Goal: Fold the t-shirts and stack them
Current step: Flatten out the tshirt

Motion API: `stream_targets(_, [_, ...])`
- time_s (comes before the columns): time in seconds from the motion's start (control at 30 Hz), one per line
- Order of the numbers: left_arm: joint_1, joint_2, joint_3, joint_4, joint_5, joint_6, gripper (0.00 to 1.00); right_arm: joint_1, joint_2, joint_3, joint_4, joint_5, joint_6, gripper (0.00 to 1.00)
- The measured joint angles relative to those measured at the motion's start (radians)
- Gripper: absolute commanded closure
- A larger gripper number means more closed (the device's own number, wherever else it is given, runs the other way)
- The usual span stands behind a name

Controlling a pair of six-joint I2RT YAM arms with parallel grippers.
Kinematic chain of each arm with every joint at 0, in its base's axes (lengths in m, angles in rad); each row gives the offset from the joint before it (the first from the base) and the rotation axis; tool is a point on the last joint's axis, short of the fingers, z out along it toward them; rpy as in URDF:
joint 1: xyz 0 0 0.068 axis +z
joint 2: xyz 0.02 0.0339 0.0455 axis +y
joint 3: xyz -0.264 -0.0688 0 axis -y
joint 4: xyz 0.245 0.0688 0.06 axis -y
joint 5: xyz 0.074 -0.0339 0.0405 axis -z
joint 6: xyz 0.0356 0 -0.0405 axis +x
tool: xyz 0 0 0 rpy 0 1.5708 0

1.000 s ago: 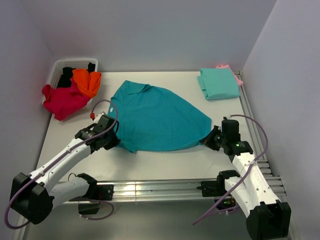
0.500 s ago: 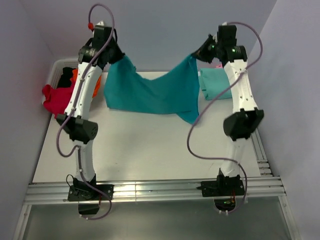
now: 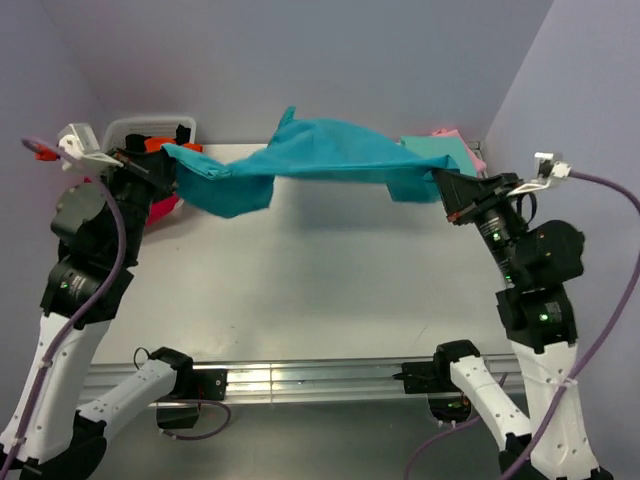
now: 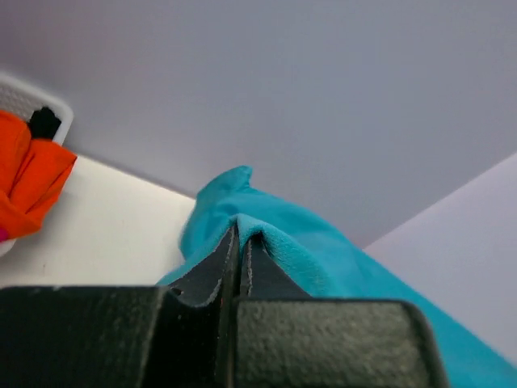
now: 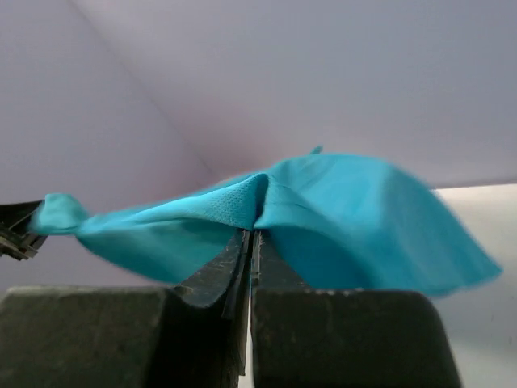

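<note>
Jaws on both arms pinched tight, no gap visible in either wrist view, each with only a thin ridge of the teal t-shirt (image 3: 320, 160) between the tips. Left jaws have one end high over the left side of the worktop's near half, right jaws the other end high over the right side. Shirt hangs stretched in the air between them high over the near half and looks clear of the worktop. Left end is bunched, with a fold drooping below the line; right end is flatter. Folded mint-green t-shirt (image 3: 440, 152) sits at the far right corner on a pink t-shirt (image 3: 476, 158), beyond the teal's right end. Basket (image 3: 150, 122) at the far left corner holds the orange t-shirt (image 3: 155, 145), with the crimson t-shirt (image 3: 165, 208) spilling out beside it. Risks as I see them: grip is on very little cloth, so any extra pull between the arms could slide an edge out and drop one end. Bunched left side will likely land creased if laid down as is. Lowering toward the far edge could drape the teal over the mint stack and drag it askew. Left jaws are well above and short of the basket; lowered toward it, the drooping fold could catch on the orange shirt or the rim.
</note>
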Motion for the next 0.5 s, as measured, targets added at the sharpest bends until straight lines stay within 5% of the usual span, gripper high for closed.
stream_targets(0.1, [0.002,-0.002,-0.155,0.074,-0.013,-0.02,1.0,0.002,-0.047,-0.239,0.125,-0.002,0.005,1.0])
stream_targets(0.27, [-0.001,0.232,-0.494,0.068,0.054,-0.074,1.0,0.018,0.17,-0.683,0.111,-0.023,0.03,1.0])
stream_targets(0.5, [-0.076,0.325,-0.719,-0.097,0.121,-0.19,1.0,0.051,0.206,-0.788,-0.029,-0.079,0.03,1.0])
